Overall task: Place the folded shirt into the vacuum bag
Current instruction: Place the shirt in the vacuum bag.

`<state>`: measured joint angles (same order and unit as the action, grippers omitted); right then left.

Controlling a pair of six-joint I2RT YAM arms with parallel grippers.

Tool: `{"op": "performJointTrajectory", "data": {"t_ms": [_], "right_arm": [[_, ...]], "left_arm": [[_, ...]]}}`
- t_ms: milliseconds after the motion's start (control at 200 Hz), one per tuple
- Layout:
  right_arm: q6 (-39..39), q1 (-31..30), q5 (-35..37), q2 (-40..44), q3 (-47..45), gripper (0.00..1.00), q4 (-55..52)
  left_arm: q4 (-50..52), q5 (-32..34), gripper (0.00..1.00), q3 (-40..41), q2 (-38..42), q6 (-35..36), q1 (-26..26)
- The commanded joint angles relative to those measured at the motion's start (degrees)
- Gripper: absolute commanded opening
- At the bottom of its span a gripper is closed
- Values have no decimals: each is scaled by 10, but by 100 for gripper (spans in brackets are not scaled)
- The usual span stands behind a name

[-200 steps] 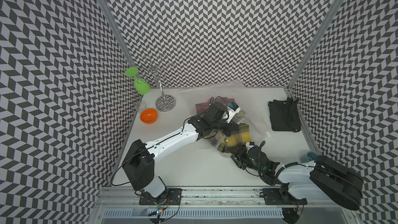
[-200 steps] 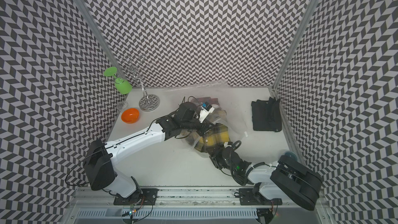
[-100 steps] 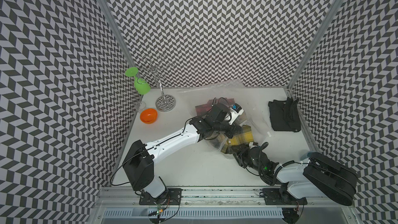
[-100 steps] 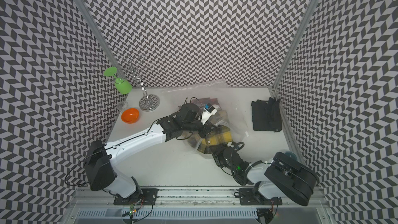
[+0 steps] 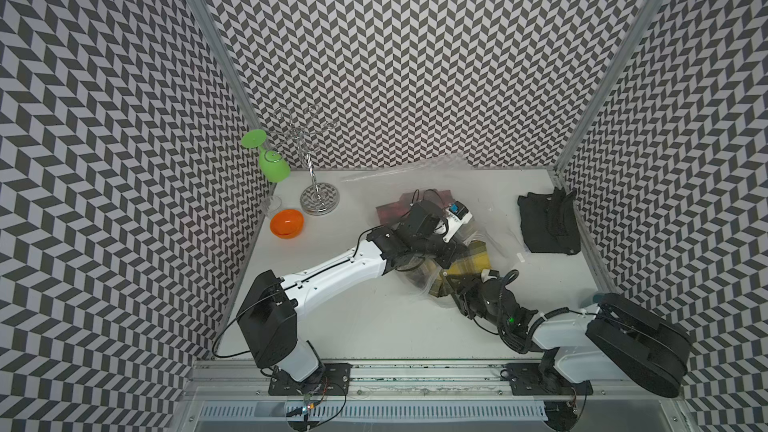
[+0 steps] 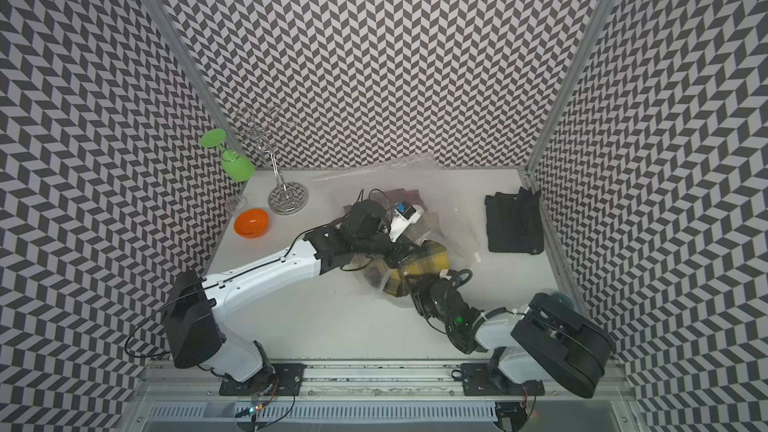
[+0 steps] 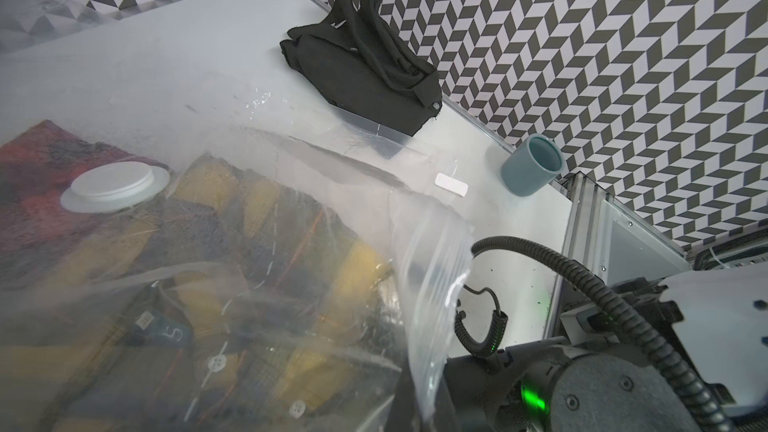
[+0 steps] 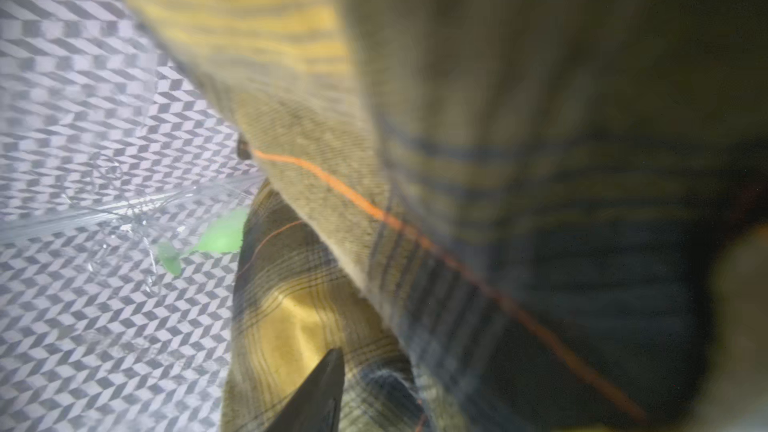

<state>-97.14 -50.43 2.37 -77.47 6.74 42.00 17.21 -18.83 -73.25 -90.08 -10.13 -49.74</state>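
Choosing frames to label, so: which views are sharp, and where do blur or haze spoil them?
Both top views: sharp and evenly lit, the plaid shirt plain. Left wrist view: black garment and valve cap crisp, but the vacuum bag film hazes the shirt beneath. Right wrist view: fabric too close, blurred and dim.

open: front table | blocked: vacuum bag centre, black garment right, orange bowl, glass stand left

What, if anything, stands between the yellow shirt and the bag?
Nothing visible. The yellow shirt already lies mostly under the clear film of the bag; a red cloth sits deeper in, beneath the valve.
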Motion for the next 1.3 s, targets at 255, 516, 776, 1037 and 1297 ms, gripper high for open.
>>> {"op": "performJointTrajectory", "data": {"t_ms": [255, 516, 776, 1037, 1297], "right_arm": [[10, 24, 46, 6, 12, 57, 33], [17, 40, 15, -38, 38, 59, 19], [-31, 20, -30, -79, 18, 65, 12], [-50, 19, 2, -76, 47, 74, -17], [-42, 34, 135, -101, 30, 75, 70]], "left_arm": [[6, -21, 0, -30, 12, 5, -21], [6, -20, 0, -34, 10, 5, -29], [2, -21, 0, -31, 7, 6, -30], [10, -21, 0, -41, 3, 6, -32], [10, -22, 0, -43, 1, 4, -37]]}}
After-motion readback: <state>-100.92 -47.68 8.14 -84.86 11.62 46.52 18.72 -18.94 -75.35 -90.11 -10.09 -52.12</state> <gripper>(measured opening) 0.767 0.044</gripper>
